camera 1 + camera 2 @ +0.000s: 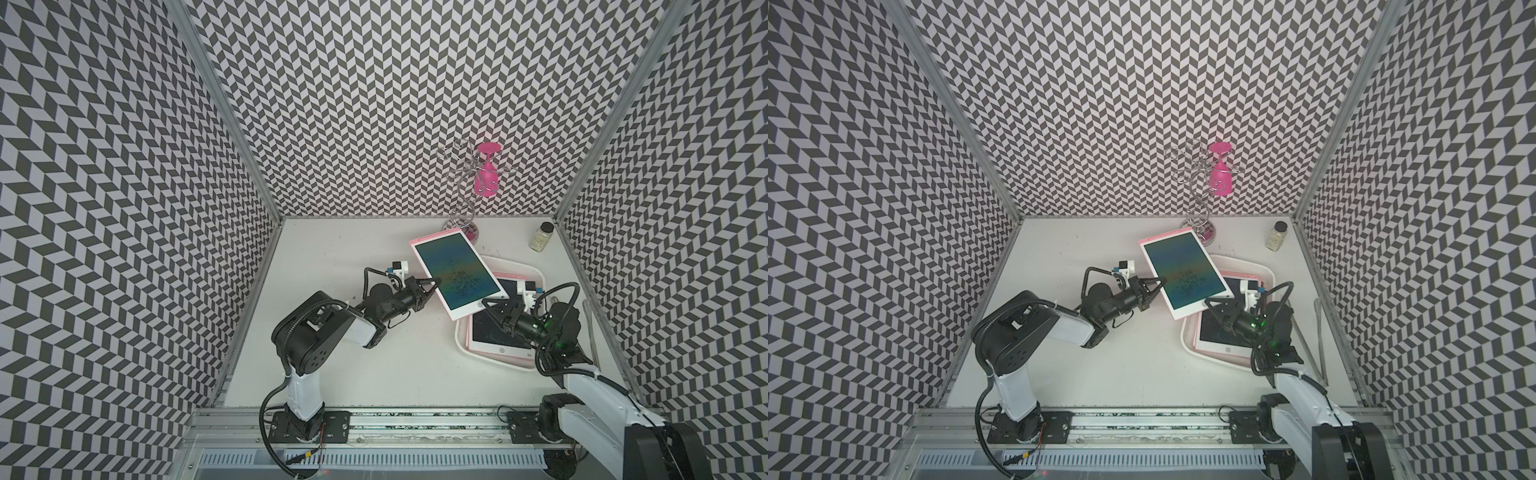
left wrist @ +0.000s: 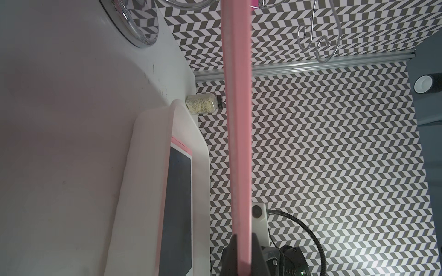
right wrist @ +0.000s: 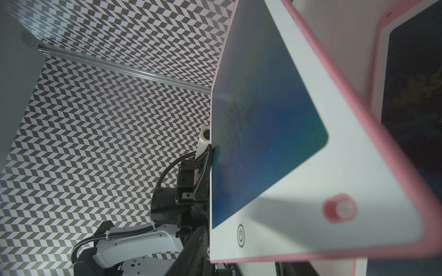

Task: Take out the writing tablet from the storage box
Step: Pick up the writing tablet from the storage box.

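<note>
A writing tablet with a white face, pink back and dark screen hangs tilted above the table, overlapping the far left part of the white storage box. My left gripper is shut on the middle of its long left edge; in the left wrist view the pink edge runs out from between the fingers. My right gripper stands open around the tablet's near corner by the power symbol; one finger shows beside the face, the other is hidden. Another tablet lies in the box.
A wire glass rack with a pink goblet hanging from it stands at the back, just behind the lifted tablet. A small jar sits in the back right corner. Clear tongs lie along the right wall. Patterned walls enclose three sides.
</note>
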Robot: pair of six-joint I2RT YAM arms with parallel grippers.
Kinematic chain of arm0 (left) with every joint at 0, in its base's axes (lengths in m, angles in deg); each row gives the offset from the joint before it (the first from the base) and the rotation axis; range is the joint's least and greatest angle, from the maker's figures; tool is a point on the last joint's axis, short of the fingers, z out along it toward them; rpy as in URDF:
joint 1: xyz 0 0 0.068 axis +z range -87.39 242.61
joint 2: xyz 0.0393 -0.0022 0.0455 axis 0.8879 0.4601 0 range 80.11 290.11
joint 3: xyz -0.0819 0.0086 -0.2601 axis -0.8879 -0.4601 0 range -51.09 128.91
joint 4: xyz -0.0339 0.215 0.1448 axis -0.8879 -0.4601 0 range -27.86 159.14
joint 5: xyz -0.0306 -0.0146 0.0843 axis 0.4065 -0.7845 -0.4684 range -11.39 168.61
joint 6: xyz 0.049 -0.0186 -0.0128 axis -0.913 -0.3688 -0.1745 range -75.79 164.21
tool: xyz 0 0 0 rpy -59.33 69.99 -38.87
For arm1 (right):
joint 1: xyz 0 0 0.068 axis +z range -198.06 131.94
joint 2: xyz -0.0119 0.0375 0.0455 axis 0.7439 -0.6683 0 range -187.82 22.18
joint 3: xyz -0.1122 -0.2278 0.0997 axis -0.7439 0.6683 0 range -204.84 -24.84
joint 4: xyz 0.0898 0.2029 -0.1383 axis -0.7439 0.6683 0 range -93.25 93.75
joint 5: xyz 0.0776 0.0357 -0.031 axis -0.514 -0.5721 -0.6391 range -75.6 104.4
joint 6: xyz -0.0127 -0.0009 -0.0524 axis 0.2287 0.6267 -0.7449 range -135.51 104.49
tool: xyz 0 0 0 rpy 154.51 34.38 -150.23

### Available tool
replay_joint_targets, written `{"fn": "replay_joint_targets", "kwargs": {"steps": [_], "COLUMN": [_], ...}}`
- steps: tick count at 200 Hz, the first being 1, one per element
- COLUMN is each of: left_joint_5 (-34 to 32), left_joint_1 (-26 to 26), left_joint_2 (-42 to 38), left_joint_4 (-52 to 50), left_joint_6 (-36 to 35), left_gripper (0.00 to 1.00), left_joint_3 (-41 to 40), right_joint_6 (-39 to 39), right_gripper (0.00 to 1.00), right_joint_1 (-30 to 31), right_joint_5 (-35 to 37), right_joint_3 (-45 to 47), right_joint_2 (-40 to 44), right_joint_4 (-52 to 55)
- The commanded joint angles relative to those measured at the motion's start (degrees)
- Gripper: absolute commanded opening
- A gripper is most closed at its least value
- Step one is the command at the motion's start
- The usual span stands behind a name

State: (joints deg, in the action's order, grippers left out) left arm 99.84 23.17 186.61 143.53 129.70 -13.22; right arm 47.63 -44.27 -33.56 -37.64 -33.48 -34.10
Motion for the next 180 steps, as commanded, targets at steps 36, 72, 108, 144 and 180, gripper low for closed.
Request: {"fn": "replay_joint_targets", "kwargs": {"steps": [36, 72, 108, 144, 180], "left_joint_5": [-1.7, -0.9, -0.8, -1.2, -0.2], "left_joint_1": [-1.2, -2.2, -2.7, -2.3, -0.5], "left_joint_2": [0.1, 1.2, 2.7, 1.1, -1.6], "left_joint_4": [6.0, 6.4, 10.1, 10.3, 7.6], "left_joint_6": [0.4, 0.7, 2.7, 2.0, -0.4], "left_gripper": [0.00, 0.00, 0.00, 0.12, 0.31], "left_joint_3": [0.5, 0.2, -0.7, -2.5, -4.5], "right_joint_6": [1.4, -2.5, -3.1, -5.4, -8.0], "right_gripper": [0.41, 0.35, 0.23, 0.13, 0.07], "right_joint_1": [1.1, 1.1, 1.1, 1.0, 0.7], "right_joint_5": [0.7, 2.1, 1.5, 0.5, -2.8], "right_joint_3": [-3.2, -6.8, -7.3, -7.8, -9.5], "right_joint_2": [-5.8, -7.8, -11.1, -13.2, -14.3], "right_joint_4": [-10.3, -7.6, -12.0, -13.1, -12.5]}}
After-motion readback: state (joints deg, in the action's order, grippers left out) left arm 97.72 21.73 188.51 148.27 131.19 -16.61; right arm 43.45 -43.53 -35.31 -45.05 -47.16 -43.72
